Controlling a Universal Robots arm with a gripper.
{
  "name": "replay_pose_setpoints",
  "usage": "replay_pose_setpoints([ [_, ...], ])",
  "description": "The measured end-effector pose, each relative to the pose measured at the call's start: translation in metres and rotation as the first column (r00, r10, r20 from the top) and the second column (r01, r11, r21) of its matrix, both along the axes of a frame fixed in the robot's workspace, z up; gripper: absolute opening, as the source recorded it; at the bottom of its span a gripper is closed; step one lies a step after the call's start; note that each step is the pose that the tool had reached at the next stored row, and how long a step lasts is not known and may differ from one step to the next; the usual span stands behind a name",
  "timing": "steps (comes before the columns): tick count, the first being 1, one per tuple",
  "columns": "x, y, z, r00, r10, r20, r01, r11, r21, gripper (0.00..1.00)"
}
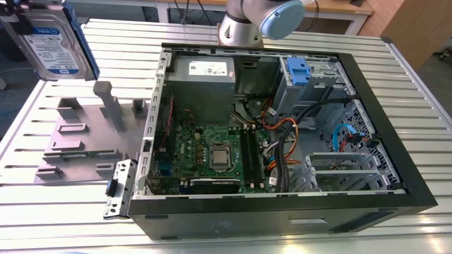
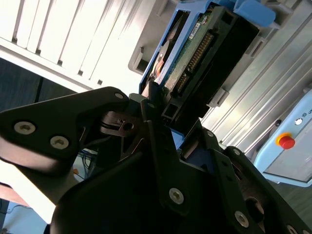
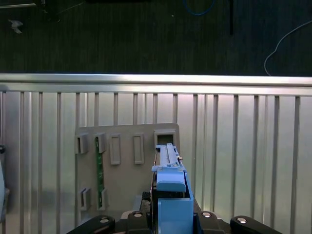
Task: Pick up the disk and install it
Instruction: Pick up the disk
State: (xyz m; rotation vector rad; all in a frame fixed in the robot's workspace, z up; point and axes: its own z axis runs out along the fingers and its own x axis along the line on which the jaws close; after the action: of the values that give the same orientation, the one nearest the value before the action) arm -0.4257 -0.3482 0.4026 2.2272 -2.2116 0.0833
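Black gripper (image 2: 165,114) right up close in the second wrist view, clamped tight on the blue frame of the disk (image 2: 204,44). The disk hangs in the air above the grey rack (image 1: 84,137) on the table (image 1: 42,211), at the exterior view's left, well apart from the open computer case (image 1: 416,180).

Disk (image 3: 170,190) seen edge-on, blue carrier frame facing camera, gripped between black end effector (image 3: 171,222) links. Beneath it, grey fixture plate (image 3: 127,168) with rectangular slots lies on ribbed metal tabletop (image 3: 243,146). Narrow green circuit board (image 3: 99,170) sits in one slot. Beyond tabletop edge, dark floor (image 3: 122,39) with blue cable loop (image 3: 199,8) and pale cable (image 3: 287,39).
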Motion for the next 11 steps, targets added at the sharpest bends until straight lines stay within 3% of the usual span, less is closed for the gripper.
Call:
replay_pose_setpoints([
  [11, 0.0, 0.0, 0.0057, 1.0, 0.0, 0.0, 0.0, 1.0, 0.0, 0.36],
])
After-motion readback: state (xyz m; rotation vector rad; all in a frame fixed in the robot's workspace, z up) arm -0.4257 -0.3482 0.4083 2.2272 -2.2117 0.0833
